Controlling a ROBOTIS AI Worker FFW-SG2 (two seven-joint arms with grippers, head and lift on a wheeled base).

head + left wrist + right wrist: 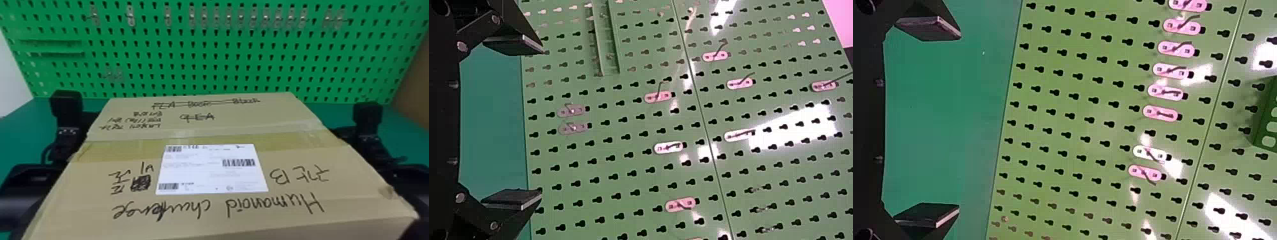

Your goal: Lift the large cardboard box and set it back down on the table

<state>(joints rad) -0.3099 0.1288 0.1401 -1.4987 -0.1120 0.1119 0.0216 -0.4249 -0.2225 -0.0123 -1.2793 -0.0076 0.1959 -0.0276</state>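
Head view: the box point(79, 198) lies before the pegboard point(223, 59). Left gripper point(541, 121) and right gripper point(959, 121) have empty, parted jaws; best press its sides evenly, keeping it level.

One cardboard box point(198, 201), one label point(204, 175), one pegboard point(212, 59), one table point(28, 127), two arms point(22, 185)

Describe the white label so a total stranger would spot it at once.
Start from the green pegboard, then drop to the large cardboard box in front of it. Midway across the box's top, overlapping the near edge of the yellowish tape band, lies the white label: a printed rectangle with barcodes, unlike the black handwriting around it.
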